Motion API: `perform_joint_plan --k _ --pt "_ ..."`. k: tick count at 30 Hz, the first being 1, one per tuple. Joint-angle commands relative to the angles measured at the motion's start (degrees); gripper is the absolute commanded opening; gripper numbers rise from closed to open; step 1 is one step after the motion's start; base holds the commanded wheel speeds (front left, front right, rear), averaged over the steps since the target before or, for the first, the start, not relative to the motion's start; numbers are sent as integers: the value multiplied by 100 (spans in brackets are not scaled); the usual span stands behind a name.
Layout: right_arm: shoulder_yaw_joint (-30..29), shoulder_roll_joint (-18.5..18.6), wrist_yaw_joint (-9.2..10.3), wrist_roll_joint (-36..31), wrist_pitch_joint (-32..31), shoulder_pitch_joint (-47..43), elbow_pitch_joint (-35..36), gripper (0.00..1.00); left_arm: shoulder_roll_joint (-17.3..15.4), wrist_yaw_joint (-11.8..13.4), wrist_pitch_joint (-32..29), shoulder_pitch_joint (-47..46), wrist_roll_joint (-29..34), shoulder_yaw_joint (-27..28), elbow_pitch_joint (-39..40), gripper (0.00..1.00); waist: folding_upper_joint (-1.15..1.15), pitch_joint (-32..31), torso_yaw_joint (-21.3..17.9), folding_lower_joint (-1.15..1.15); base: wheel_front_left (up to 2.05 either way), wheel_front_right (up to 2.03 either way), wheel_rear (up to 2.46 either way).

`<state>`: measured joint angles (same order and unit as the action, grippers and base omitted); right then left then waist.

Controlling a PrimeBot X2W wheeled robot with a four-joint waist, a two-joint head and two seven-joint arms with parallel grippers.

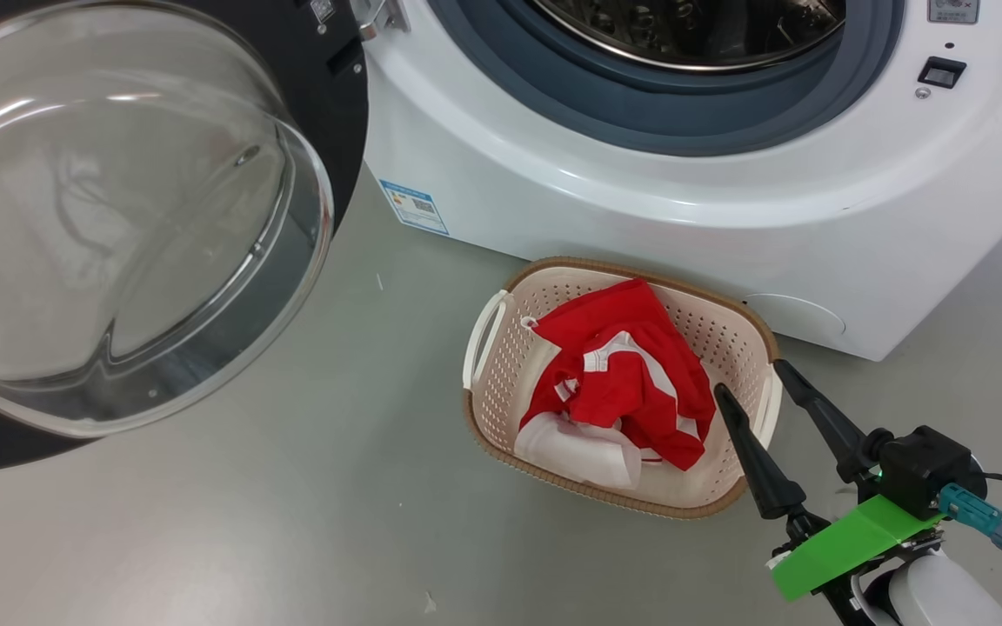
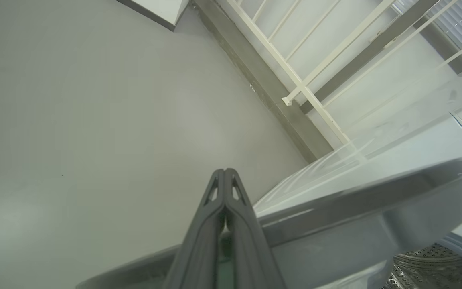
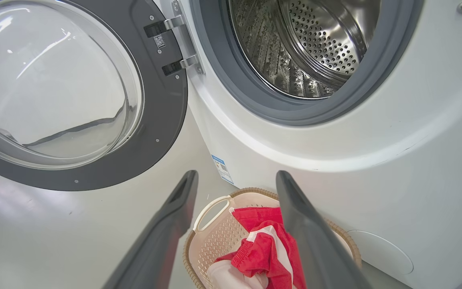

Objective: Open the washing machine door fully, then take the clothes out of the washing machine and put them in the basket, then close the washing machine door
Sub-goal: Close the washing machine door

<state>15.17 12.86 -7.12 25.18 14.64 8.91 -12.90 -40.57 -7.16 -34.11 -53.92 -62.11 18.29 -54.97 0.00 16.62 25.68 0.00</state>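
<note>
Closest to the head camera, the washing machine door (image 1: pixel 136 226) is seen swung wide at the left, its bulging clear glass bowl set in a broad glossy black rim. Beside it the white washing machine (image 1: pixel 640 209) is shown with its grey rubber gasket (image 1: pixel 640 122) and a small blue label (image 1: pixel 414 207) at the lower left corner of its front. On the grey floor (image 1: pixel 336 522), just before the foot of the machine, the basket (image 1: pixel 501 382) is placed. It is made of cream perforated plastic, rectangular with rounded corners, with a brown woven-look rim and looped side handles. The clothes (image 1: pixel 631 374), soft red fabric with white stripes and a white part, are heaped inside it. The right gripper (image 1: pixel 749 376) is held over the basket's right end, its two tapered dark fingers spread with nothing between them.

A deeper look into the ribbed, perforated steel drum (image 3: pixel 307 44) is given by the right wrist view, where the door's two metal hinges (image 3: pixel 175 24) are also shown plainly.

In the left wrist view the left gripper (image 2: pixel 225 171) is shown with its fingers pressed together. The door is seen edge-on behind them, and a white railing (image 2: pixel 303 84) beyond. Whether the fingers touch the rim cannot be told.
</note>
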Motion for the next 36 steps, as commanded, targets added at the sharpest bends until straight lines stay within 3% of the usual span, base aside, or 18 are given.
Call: perform_joint_plan --k 1,23,36 --pt "85 7 -36 -30 36 130 134 100 -443 -33 -163 60 -72 72 227 0 0 -2 9 0 0 0 0" --pt "76 -81 -36 2 36 86 114 100 -278 -33 -2265 1105 -953 -195 1745 0 0 -222 10 0 0 0 0" --pt "57 -163 -36 31 36 46 109 100 -379 -33 -3017 1694 -1633 -328 2919 0 0 -402 -60 0 0 0 0"
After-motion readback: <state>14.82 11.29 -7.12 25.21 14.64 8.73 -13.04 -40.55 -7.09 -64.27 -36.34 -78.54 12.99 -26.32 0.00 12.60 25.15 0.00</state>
